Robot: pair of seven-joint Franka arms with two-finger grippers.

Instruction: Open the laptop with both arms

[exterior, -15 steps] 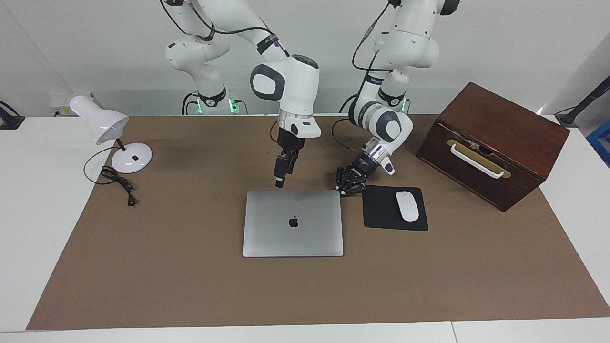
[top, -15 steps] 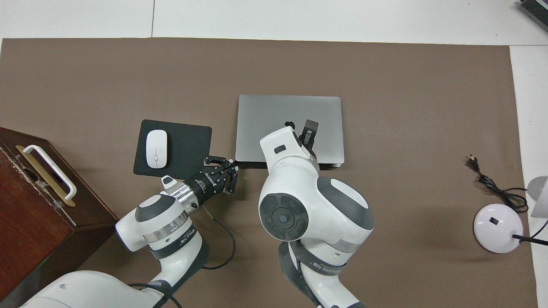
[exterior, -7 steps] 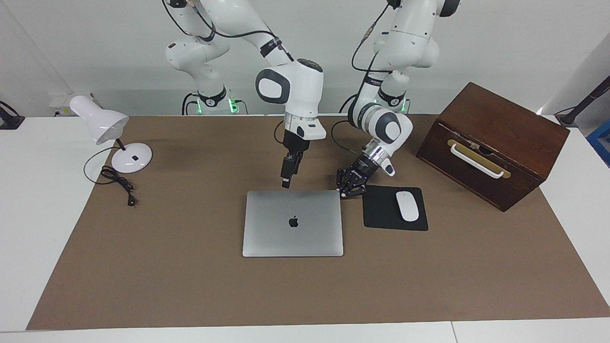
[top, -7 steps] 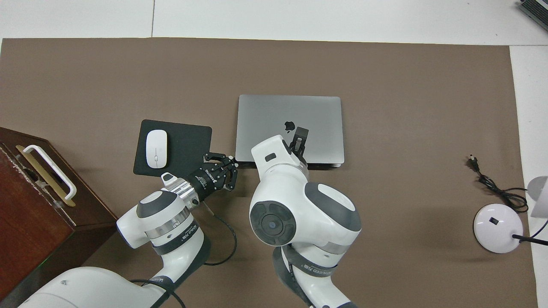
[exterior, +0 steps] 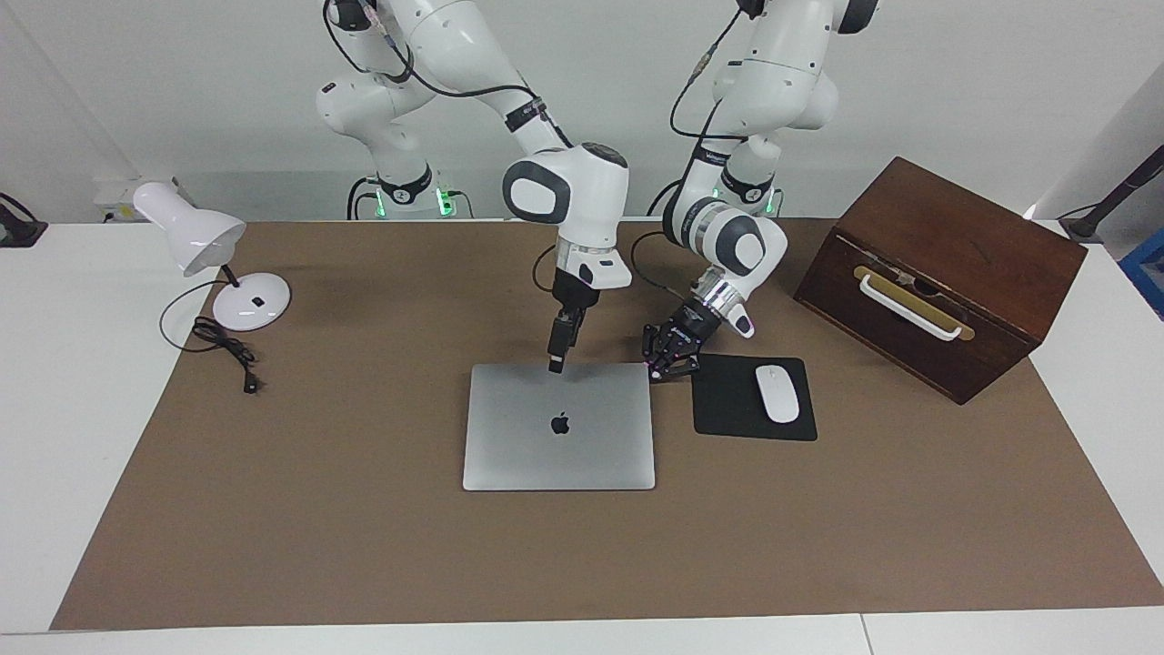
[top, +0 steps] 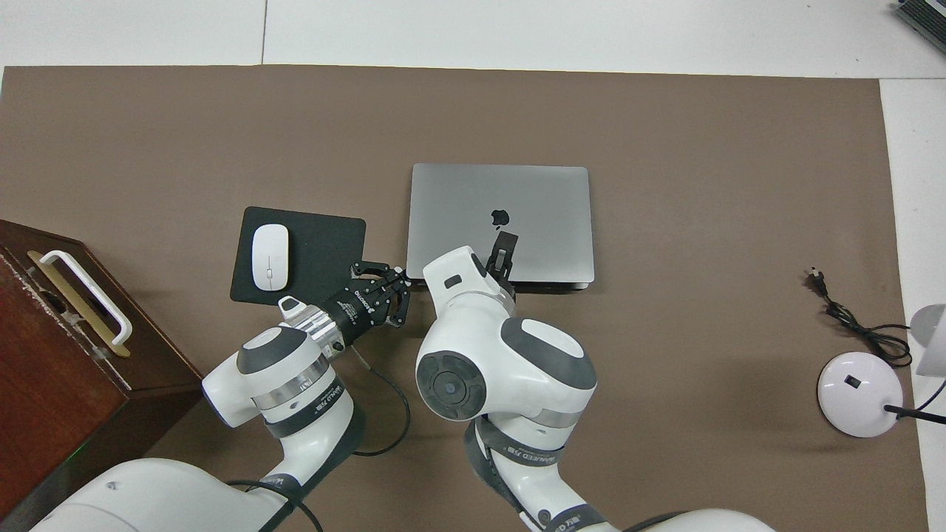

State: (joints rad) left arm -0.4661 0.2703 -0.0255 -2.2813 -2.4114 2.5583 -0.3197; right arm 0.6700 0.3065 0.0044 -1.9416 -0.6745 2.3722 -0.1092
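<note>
Laptop (exterior: 558, 426): one, lid down, flat on the surface (exterior: 364, 546) beside one mouse pad (exterior: 727, 409)
Left claw (exterior: 657, 367): fingertips together, empty, at the laptop's corner nearest the robots
Right claw (exterior: 555, 367): spread wide, empty, over the lid's robot-side edge

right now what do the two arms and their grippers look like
Both arms are glossy white, rounded, jointed segments with dark grey joint caps and loose black cables. The left gripper is a black linkage behind a silver wrist ring. The right gripper is slim, black and boxy.
</note>
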